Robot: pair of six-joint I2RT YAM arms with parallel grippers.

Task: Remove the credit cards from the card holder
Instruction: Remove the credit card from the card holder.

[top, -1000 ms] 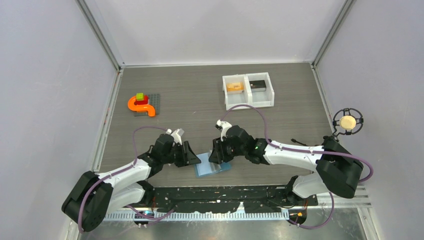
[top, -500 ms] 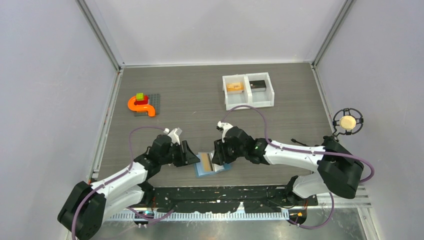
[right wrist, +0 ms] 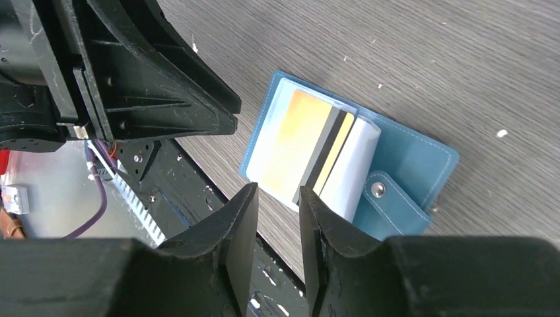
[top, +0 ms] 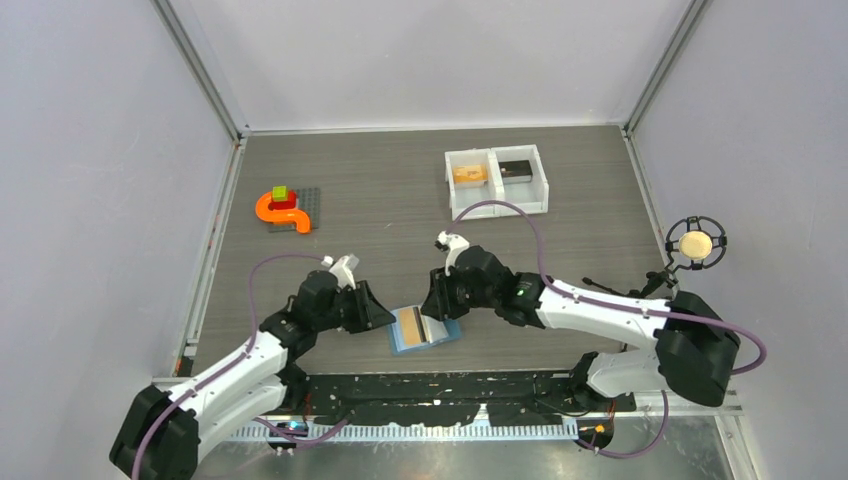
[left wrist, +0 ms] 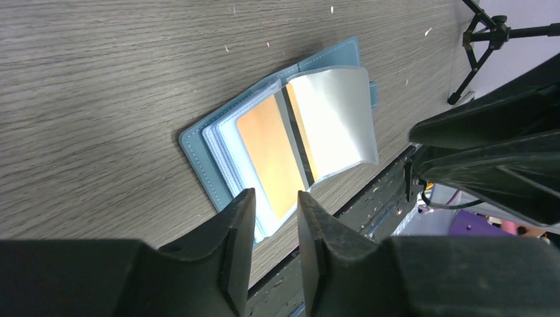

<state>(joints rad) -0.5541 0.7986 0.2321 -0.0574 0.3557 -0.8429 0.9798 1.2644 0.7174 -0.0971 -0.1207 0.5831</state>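
- Both sets of jaws stand narrowly apart and empty. Your left gripper [left wrist: 274,205] and right gripper [right wrist: 277,198] flank the card holder [top: 422,327], which lies open at the near edge of the table [top: 380,200].
- Watch the clear sleeve [left wrist: 333,112] arching over the orange-yellow card [left wrist: 271,152]: pinch it and you'd likely drag the whole holder.
- It's soft and close to the edge, so a sideways tug could slide it off.
- Dark wood-grain top, pale walls; white tray [top: 500,209] at the back, just right of centre, orange toy [top: 270,210] far left.

Lt-blue card holder [left wrist: 198,146], orange-yellow card [left wrist: 267,152], pale sleeves [left wrist: 330,112], grey wood-grain table [left wrist: 99,79], white tray [top: 498,211], blk fingers [left wrist: 238,251].
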